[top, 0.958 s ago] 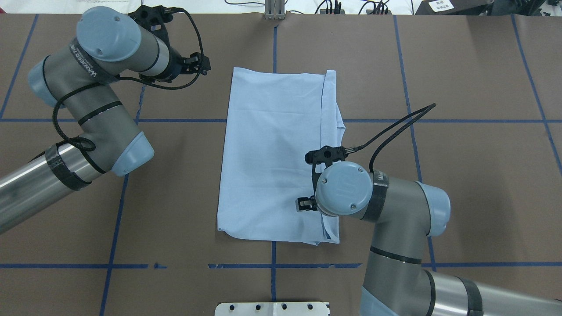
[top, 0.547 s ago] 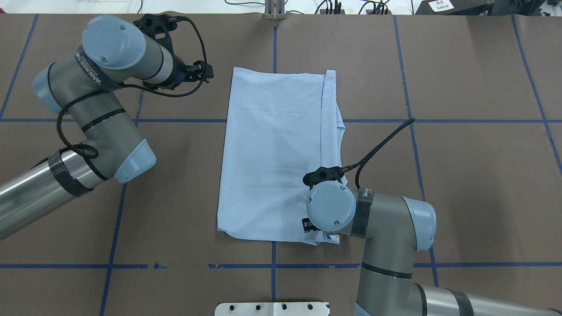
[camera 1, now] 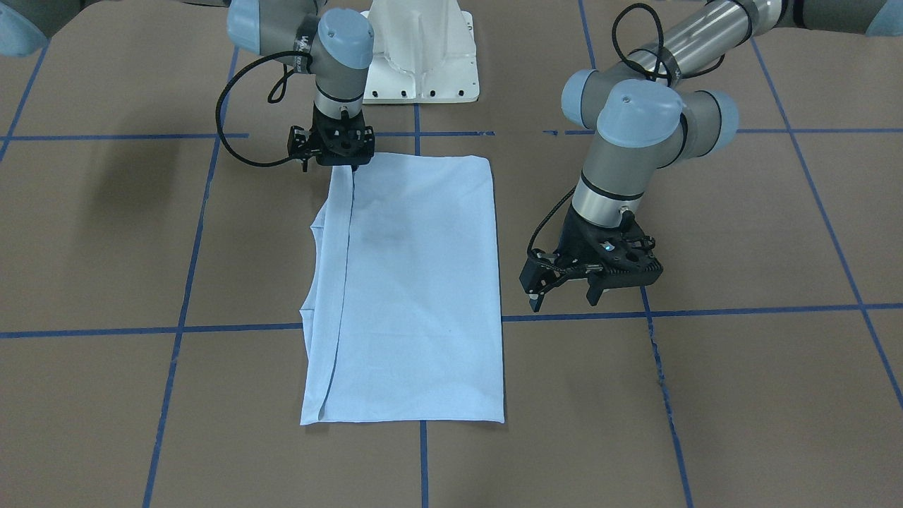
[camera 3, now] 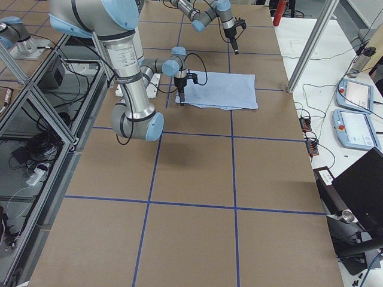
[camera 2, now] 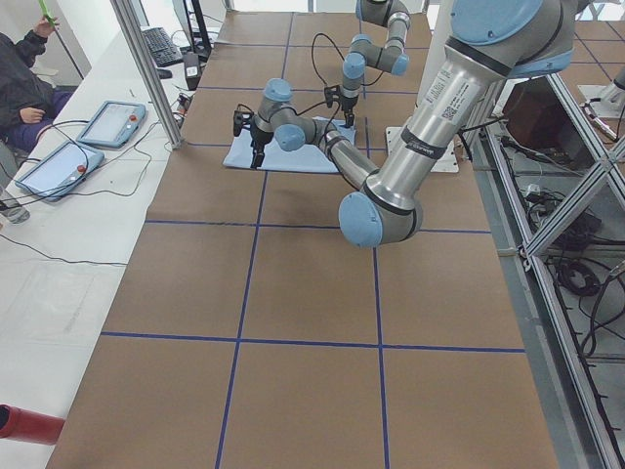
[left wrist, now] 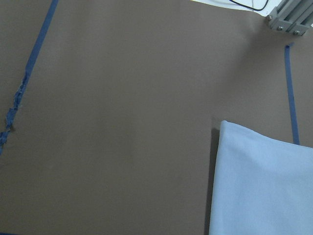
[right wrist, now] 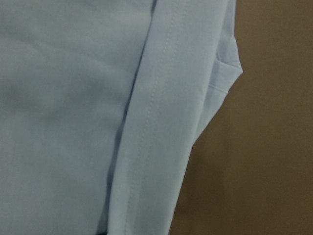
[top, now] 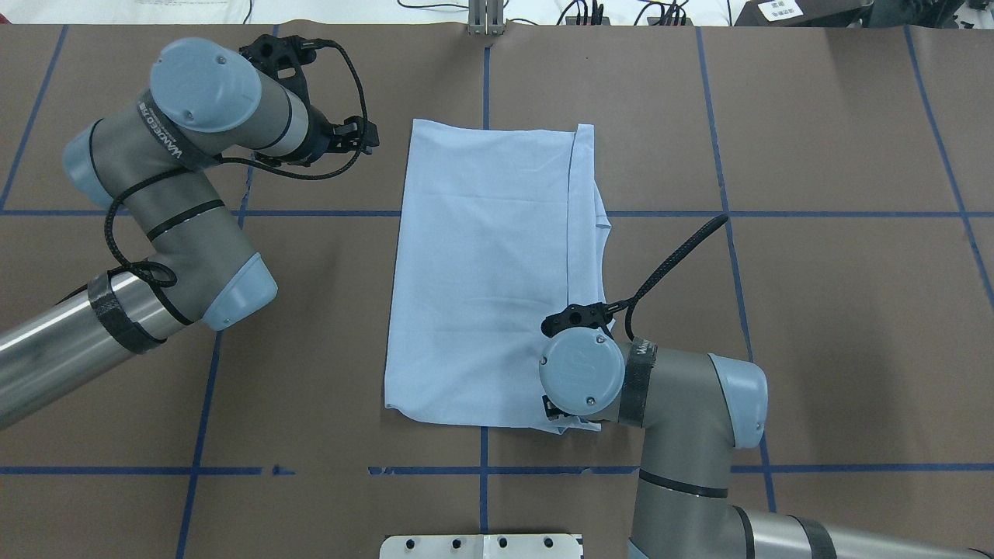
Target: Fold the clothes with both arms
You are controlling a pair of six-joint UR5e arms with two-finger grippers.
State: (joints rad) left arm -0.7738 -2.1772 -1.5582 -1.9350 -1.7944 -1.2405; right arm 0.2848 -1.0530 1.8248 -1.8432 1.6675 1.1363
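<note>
Because soft, limp, light: pinch T-shirt (camera 1: 416,282), folded strip at frame centre on worktop (camera 1: 705,395), by corners. Left claw (camera 1: 564,300) released beside frame-right edge; right claw (camera 1: 338,164) at upper-left corner, open.

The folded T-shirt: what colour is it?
The T-shirt is plain pale blue, clearest in the overhead view.

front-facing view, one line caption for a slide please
Right claw at a corner of the folded T-shirt; left claw open beside it.
</note>
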